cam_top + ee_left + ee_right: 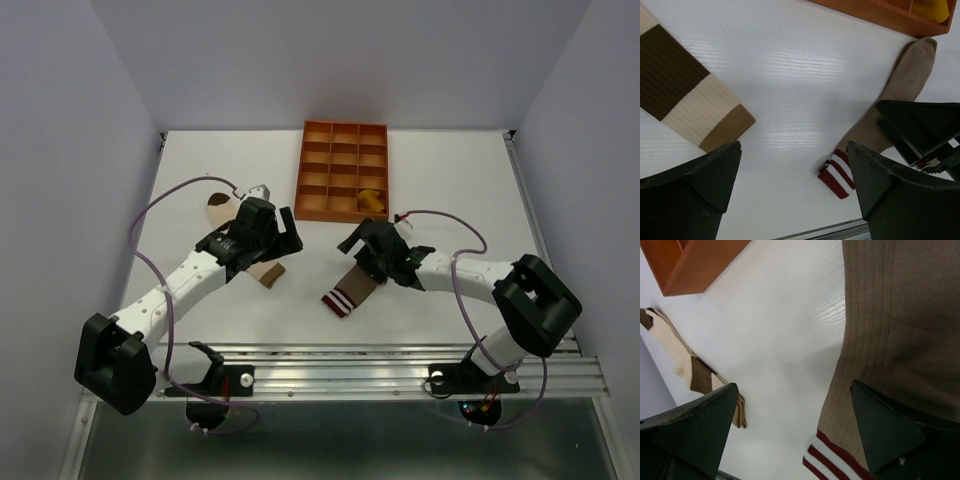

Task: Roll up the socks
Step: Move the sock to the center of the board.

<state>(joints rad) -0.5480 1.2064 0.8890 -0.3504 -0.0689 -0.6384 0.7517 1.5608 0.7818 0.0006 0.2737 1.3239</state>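
Currently left jaws spread near cream banded sock (700, 107); right jaws spread over taupe sock (900, 330).

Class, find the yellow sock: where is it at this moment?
In the top view, the yellow sock lies inside the orange tray, in its near right corner compartment, toward the far middle of the table.
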